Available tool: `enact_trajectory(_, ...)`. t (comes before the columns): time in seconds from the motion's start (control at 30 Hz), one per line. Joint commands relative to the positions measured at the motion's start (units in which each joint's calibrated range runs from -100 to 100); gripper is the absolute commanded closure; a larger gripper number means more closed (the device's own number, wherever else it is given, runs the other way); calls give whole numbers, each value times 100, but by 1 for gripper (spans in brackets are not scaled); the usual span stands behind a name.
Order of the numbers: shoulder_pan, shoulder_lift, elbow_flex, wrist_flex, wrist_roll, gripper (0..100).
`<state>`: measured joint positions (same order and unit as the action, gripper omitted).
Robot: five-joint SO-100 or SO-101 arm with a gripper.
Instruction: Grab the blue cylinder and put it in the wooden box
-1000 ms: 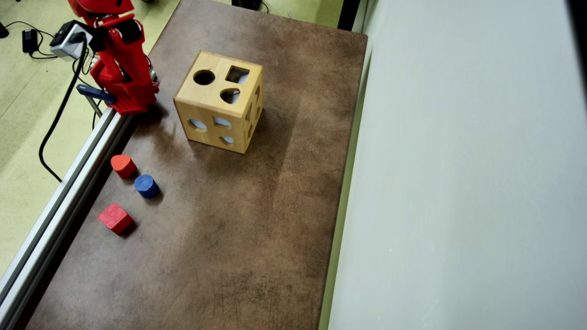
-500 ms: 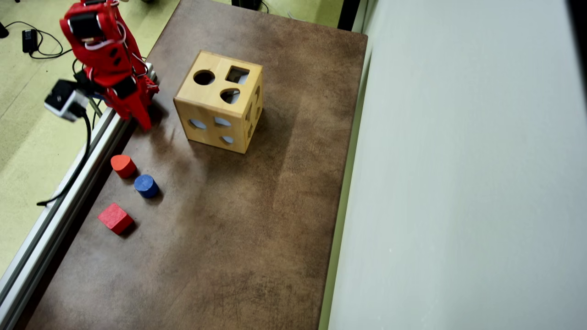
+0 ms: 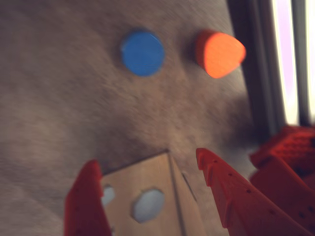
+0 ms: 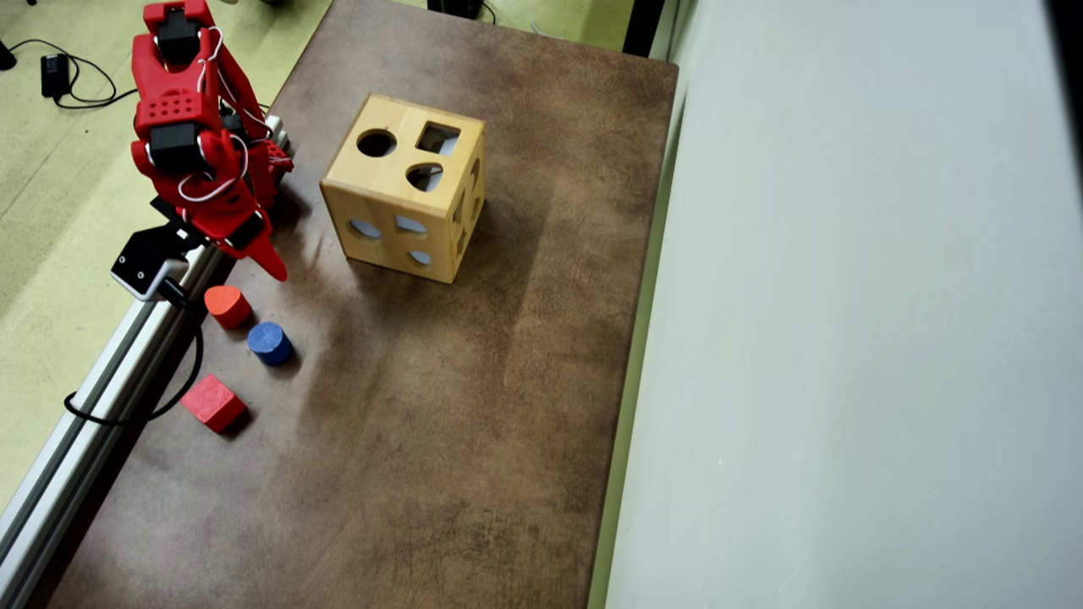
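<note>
Progress nil: in the overhead view jaws hang wide and empty, short of the cylinder, untouched on the tabletop by a red block. Box sits further right. Grasp, carry, drop remain.

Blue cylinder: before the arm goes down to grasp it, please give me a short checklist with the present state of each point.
1. End effector open: ok, its fingers stand apart in the wrist view.
2. End effector empty: ok.
3. Blue cylinder upright on the table: ok.
4. Cylinder apart from the red rounded block: ok, a narrow gap.
5. End effector above the cylinder: not ok, it hangs short of it.
6. Round hole on the wooden box unobstructed: ok.
</note>
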<state>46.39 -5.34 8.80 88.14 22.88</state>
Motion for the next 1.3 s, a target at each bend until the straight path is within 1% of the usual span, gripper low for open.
enact_trajectory(0.0, 123, -22, -236, -679, 20, 63)
enact_trajectory(0.07, 279, 20, -227, -896, 24, 63)
enact_trajectory(0.17, 398, 309, -227, -953, 29, 63)
enact_trajectory(0.7, 398, 1668, -227, -977, 29, 63)
enact_trajectory(0.9, 406, 1922, -236, -985, 24, 63)
enact_trajectory(1.1, 406, 2075, -227, -1307, 20, 63)
enact_trajectory(1.27, 458, 2016, -174, -1226, 24, 63)
